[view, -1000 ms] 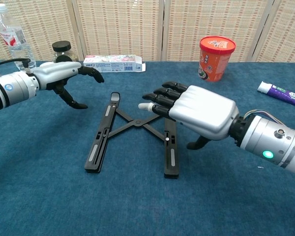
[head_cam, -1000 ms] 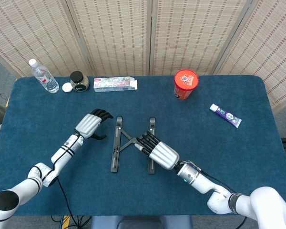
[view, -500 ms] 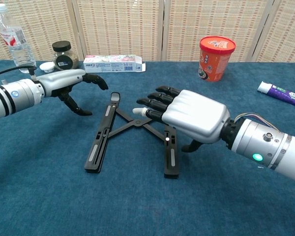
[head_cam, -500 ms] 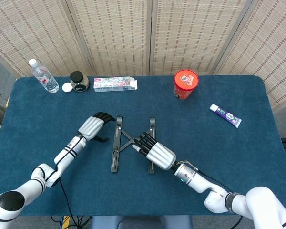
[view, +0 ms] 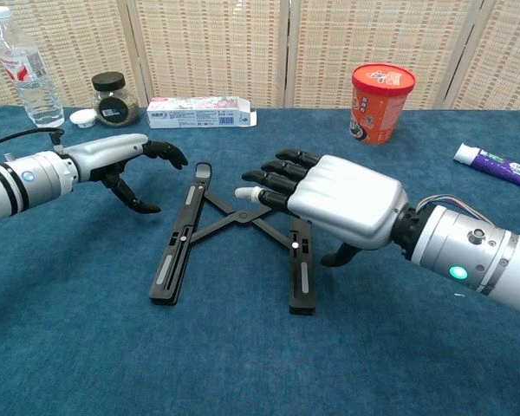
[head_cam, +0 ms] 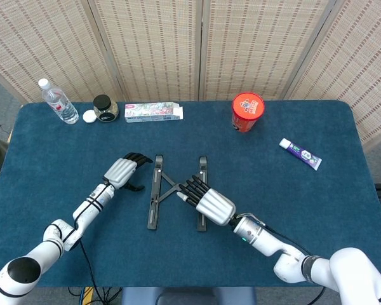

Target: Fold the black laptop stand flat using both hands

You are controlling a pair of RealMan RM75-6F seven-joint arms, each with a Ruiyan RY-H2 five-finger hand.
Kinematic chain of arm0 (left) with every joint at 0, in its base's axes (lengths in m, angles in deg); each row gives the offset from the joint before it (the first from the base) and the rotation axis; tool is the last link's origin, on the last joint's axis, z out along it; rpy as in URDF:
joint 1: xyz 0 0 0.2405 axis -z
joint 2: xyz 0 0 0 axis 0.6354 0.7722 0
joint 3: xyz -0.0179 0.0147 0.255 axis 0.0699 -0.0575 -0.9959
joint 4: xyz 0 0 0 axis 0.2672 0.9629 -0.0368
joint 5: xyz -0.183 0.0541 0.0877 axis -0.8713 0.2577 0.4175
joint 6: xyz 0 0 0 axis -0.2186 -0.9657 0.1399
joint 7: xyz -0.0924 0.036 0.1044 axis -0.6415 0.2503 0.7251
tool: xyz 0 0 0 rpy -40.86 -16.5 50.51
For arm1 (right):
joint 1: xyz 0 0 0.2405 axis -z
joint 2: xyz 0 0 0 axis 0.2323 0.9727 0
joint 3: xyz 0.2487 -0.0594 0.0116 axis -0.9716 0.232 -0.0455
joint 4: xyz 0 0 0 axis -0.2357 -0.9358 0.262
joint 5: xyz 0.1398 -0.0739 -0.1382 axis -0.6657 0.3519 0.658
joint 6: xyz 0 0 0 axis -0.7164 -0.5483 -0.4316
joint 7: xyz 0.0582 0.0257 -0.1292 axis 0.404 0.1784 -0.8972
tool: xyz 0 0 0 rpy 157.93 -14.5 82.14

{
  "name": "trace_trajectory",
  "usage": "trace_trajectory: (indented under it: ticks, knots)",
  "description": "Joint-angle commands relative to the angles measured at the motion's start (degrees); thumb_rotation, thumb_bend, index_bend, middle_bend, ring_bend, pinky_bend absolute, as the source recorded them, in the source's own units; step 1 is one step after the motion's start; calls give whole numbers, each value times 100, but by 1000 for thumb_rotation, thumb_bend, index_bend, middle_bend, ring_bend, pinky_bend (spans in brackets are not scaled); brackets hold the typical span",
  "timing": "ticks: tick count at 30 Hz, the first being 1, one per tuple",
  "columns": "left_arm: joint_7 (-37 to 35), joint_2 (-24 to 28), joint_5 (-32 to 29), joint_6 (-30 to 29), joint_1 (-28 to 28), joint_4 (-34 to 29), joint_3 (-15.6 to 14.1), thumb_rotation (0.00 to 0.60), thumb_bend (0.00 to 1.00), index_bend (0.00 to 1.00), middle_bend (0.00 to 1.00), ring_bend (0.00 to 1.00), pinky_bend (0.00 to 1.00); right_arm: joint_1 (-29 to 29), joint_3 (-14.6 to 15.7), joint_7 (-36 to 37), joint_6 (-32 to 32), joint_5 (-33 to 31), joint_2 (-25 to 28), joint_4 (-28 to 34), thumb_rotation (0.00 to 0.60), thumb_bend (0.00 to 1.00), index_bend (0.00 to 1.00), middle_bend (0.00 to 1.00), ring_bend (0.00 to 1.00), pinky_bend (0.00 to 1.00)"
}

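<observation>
The black laptop stand (head_cam: 176, 191) (view: 234, 245) lies spread on the blue table, two long bars joined by crossed struts. My left hand (head_cam: 124, 171) (view: 126, 159) hovers just left of the left bar, fingers apart and curved, holding nothing. My right hand (head_cam: 207, 201) (view: 334, 203) hangs over the right bar, palm down, fingers stretched toward the crossed struts and thumb hanging on the bar's outer side. I cannot tell whether it touches the stand.
Along the far edge stand a water bottle (head_cam: 58, 101), a dark jar (head_cam: 105, 107) with a white cap beside it, a long box (head_cam: 153, 112) and a red cup (head_cam: 247, 112). A toothpaste tube (head_cam: 300, 153) lies at the right.
My left hand has moved lower and closer to the stand's left bar. My right hand has shifted slightly left over the right bar. The stand has not moved.
</observation>
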Motion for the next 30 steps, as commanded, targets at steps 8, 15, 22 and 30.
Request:
trace_trajectory:
  ticks: [8,15,22,30]
  knots:
    - [-228,-159,3,34,24,108,-20,600,172,177,196,115,74,76,33,-1,9,-34,202,130,600,0,0,0,0,0]
    - [-232,-250,13,79,87,148,-22,600,171,177,196,115,74,103,59,17,17,-23,236,146,600,0,0,0,0,0]
    - [-255,-311,-30,145,127,217,11,600,171,177,196,115,74,87,20,54,56,-49,164,44,600,0,0,0,0,0]
    - [-288,-326,-38,154,131,257,8,600,171,177,196,115,74,-7,-32,84,125,-41,-105,-260,600,0,0,0,0,0]
